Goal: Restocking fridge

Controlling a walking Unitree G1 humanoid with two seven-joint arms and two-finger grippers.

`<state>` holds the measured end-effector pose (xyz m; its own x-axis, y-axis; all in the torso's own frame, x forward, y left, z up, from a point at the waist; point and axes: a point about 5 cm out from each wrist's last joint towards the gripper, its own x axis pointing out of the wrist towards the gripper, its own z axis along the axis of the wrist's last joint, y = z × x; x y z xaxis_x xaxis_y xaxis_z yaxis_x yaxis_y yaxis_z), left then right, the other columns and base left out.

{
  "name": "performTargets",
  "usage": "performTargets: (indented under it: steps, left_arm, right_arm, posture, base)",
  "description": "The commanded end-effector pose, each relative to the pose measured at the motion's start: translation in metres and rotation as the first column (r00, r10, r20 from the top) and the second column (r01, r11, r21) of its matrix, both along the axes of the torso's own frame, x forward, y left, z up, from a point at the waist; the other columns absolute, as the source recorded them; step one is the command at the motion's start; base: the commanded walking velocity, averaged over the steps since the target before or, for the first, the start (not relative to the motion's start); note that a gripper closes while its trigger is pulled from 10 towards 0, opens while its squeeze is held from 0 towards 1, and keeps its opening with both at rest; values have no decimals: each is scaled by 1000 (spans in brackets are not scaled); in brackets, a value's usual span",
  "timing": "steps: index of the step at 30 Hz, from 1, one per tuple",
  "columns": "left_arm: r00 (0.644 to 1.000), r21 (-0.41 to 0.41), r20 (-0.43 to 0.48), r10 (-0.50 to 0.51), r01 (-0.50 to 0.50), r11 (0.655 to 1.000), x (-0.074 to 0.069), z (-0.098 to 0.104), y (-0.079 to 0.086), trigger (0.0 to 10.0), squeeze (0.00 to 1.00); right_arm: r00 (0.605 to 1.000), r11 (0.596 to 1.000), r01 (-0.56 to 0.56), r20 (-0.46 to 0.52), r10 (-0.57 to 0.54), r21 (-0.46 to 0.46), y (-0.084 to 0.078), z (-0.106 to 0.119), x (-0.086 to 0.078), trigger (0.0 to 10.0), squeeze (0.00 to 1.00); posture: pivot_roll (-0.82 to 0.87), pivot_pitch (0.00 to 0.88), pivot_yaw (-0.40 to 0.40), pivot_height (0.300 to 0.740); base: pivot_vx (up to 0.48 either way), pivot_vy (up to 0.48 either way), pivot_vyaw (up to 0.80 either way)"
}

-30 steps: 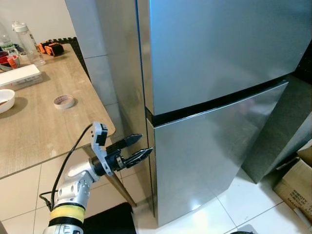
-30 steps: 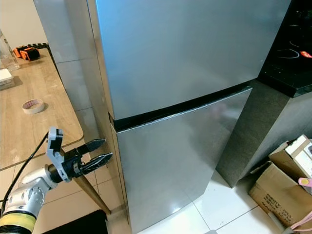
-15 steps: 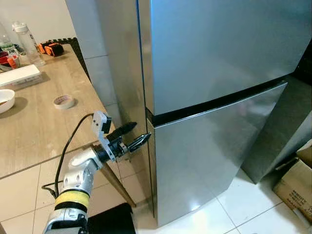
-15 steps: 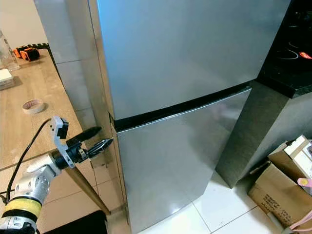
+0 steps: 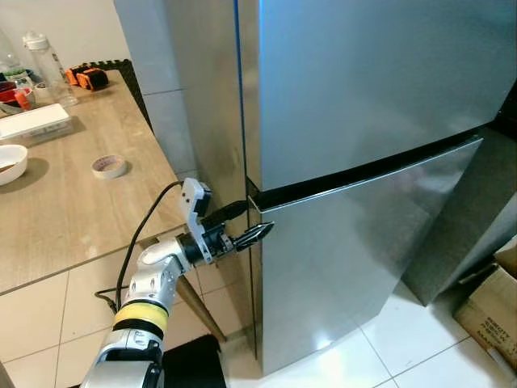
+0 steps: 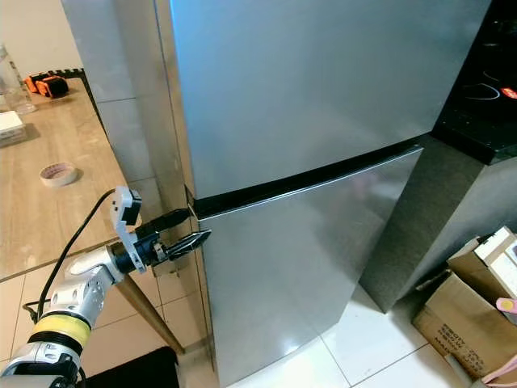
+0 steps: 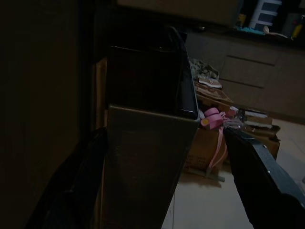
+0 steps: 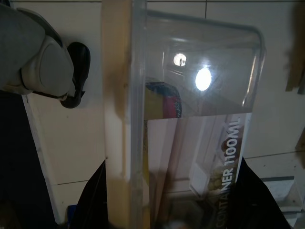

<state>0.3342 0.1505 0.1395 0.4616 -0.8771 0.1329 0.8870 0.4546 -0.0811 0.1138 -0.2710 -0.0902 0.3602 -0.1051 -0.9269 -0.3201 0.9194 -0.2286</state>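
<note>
We face the fridge (image 5: 355, 162), its upper door above its lower door (image 5: 347, 267); the table (image 5: 73, 202) stands to its left, bearing a tape roll (image 5: 107, 166), a bowl (image 5: 10, 162) and a bottle (image 5: 44, 69). Our left gripper (image 5: 246, 224) is at the fridge's left edge, where the two doors meet. Cardboard boxes (image 6: 468, 311) sit on the floor to the fridge's right.

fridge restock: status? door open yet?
Done: right gripper holds a clear plastic container. In hand: left gripper, fingers open, sits at the edge of the lower fridge door. Left: both doors are shut, so opening and loading remain.
</note>
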Motion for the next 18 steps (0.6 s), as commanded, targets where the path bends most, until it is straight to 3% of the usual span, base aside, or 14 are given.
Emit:
performTargets:
  steps: [1,3,6,10,14,18]
  left_arm:
    - [994,45,4,-107,107,993,-2,-1,-16,10000,0]
    - [992,48,1,-129,129,991,-3,-1,-18,10000,0]
    - [949,65,-19,-314,315,947,-24,-11,-39,10000,0]
    - [940,69,-24,-342,342,937,-27,-13,-42,10000,0]
    - [895,46,-60,-441,444,895,-44,-23,-57,10000,0]
    - [883,29,-63,-465,467,884,-50,-26,-65,10000,0]
  right_arm:
    - [1000,1000,-4,10,4,-3,1,0,0,10000,0]
    - [1000,1000,-5,11,5,-2,1,0,1,10000,0]
    - [1000,1000,-1,13,1,-5,2,0,2,10000,0]
    - [1000,1000,0,14,0,-6,2,0,2,10000,0]
    - [1000,1000,4,23,-4,-1,3,0,5,10000,0]
    - [1000,1000,8,24,-8,0,4,0,5,10000,0]
  posture:
    - [-169,33,-7,740]
    - [-166,28,-6,740]
    - [-157,13,-1,740]
    - [-157,13,-1,740]
    - [-156,4,7,740]
    - [-156,4,7,740]
  base:
    - [0,0,0]
    - [0,0,0]
    - [0,0,0]
    - [0,0,0]
    - [0,0,0]
    - [0,0,0]
